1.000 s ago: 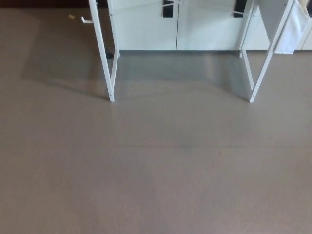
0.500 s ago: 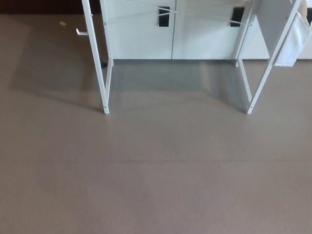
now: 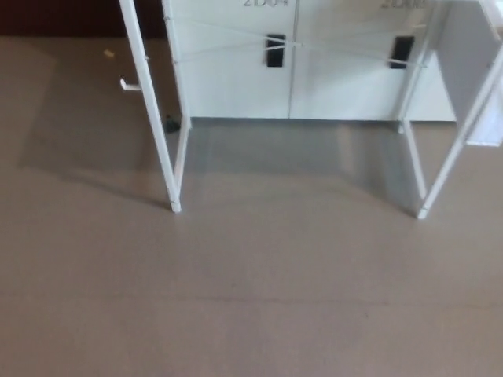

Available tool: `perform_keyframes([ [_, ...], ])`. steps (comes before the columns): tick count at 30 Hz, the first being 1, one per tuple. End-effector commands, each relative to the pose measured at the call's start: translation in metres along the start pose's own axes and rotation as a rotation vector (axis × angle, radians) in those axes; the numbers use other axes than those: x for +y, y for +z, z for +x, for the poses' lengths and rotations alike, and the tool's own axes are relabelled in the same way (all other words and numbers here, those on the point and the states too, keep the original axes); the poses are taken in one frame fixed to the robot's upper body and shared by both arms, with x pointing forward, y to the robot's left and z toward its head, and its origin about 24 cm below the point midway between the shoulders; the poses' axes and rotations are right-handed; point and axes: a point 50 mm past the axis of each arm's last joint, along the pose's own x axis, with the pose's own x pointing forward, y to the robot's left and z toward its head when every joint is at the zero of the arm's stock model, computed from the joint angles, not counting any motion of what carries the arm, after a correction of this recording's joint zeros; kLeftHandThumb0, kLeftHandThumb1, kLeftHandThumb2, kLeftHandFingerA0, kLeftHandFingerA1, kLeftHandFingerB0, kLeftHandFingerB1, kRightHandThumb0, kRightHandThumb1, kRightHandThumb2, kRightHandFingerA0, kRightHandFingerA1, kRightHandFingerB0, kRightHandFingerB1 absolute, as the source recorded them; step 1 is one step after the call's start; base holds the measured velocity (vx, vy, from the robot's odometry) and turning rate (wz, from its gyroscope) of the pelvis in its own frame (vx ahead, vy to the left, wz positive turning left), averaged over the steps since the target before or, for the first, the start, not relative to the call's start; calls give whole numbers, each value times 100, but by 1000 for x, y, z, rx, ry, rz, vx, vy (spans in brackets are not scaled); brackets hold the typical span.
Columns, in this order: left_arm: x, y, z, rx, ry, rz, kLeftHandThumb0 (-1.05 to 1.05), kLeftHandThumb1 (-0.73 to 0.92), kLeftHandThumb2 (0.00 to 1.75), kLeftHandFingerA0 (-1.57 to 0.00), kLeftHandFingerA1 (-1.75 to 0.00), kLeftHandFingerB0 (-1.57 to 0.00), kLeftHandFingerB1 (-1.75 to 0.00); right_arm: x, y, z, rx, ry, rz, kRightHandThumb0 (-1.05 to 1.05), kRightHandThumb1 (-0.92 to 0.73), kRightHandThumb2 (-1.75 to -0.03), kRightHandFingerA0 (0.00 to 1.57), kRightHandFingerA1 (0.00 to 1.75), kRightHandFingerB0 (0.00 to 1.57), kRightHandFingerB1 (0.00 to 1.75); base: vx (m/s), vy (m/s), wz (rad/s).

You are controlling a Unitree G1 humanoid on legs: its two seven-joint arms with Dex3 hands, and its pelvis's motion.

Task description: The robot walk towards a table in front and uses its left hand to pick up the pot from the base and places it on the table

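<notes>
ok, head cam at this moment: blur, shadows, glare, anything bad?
Head view: soft all over, probably motion blur; the lettering on the cabinet doors at the top edge is unreadable. Head view: the table frame throws a broad, soft-edged shadow on the floor towards picture left. Head view: no glare or blown-out spots, lighting even.

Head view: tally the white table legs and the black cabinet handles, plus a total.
white table legs: 4
black cabinet handles: 2
Total: 6
</notes>
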Motion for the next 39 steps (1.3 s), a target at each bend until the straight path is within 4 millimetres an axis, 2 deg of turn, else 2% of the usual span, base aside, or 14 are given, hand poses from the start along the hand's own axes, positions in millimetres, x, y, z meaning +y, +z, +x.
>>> perform_keyframes([
  [1, 5, -2, -3, 5, 14, 10, -47, 50, 56, -49, -36, -35, -32, -3, -1, 0, 12, -2, 2, -92, -77, -64, 36, 52, 23, 38, 338, -81, 4],
  [19, 5, 1, 0, -2, 19, -16, -46, 51, 56, -48, -35, -36, -32, -4, 1, 2, 15, 0, -10, -92, -79, -64, 35, 53, 25, 38, 389, 150, -11],
  [26, 6, 6, 3, -4, 22, 37, -48, 52, 56, -49, -36, -36, -32, -6, 3, 4, 14, 4, -9, -91, -80, -64, 36, 54, 25, 39, 385, -96, 8],
  [29, 6, 7, 3, -7, 22, 39, -50, 52, 56, -49, -36, -35, -32, -6, 5, 4, 8, 8, -10, -90, -80, -64, 36, 52, 25, 37, 404, -206, 68],
  [39, 6, 8, 4, -11, 19, 48, -50, 53, 57, -49, -36, -35, -32, -7, 8, 7, 2, 12, -9, -91, -81, -64, 36, 54, 26, 39, 258, -109, -6],
])
